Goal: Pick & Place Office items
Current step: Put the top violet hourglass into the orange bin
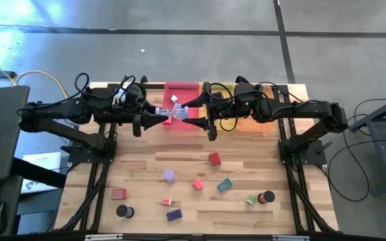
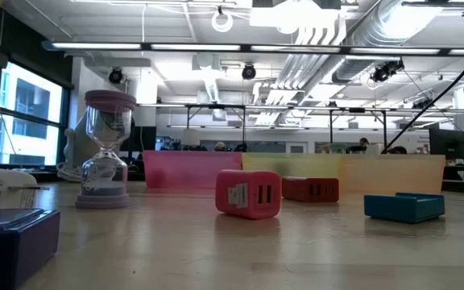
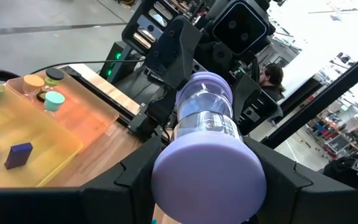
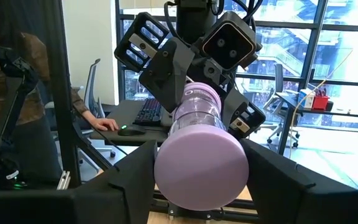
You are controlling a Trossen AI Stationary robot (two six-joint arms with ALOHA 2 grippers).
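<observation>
A lavender cylinder (image 1: 181,112) with a clear middle, shaped like an hourglass, hangs level in the air over the pink tray (image 1: 181,90). My left gripper (image 1: 171,116) comes at it from the table's left and my right gripper (image 1: 191,112) from the right; only the left is shut on its end. A second lavender cylinder (image 1: 169,175) stands upright on the table (image 2: 105,149). Red blocks (image 1: 214,158), a teal block (image 1: 224,185), a purple block (image 1: 173,215) and black discs (image 1: 123,211) lie scattered on the near half. My left gripper pinches the cylinder's left end cap (image 3: 207,177) between its two fingers (image 3: 135,174). It comes level from the table's left, fingers along the cylinder. The cylinder is lifted clear and lies level. My right gripper is part open around the opposite end cap (image 4: 201,165), not yet gripping it. It comes level from the table's right, fingers along the cylinder.
Pink, yellow (image 1: 223,87) and orange (image 1: 273,90) trays stand in a row at the far edge. The orange tray (image 3: 73,109) holds coloured discs, and the yellow tray (image 3: 17,124) holds a blue and a purple block. A person sits at a desk beyond the table (image 4: 17,74).
</observation>
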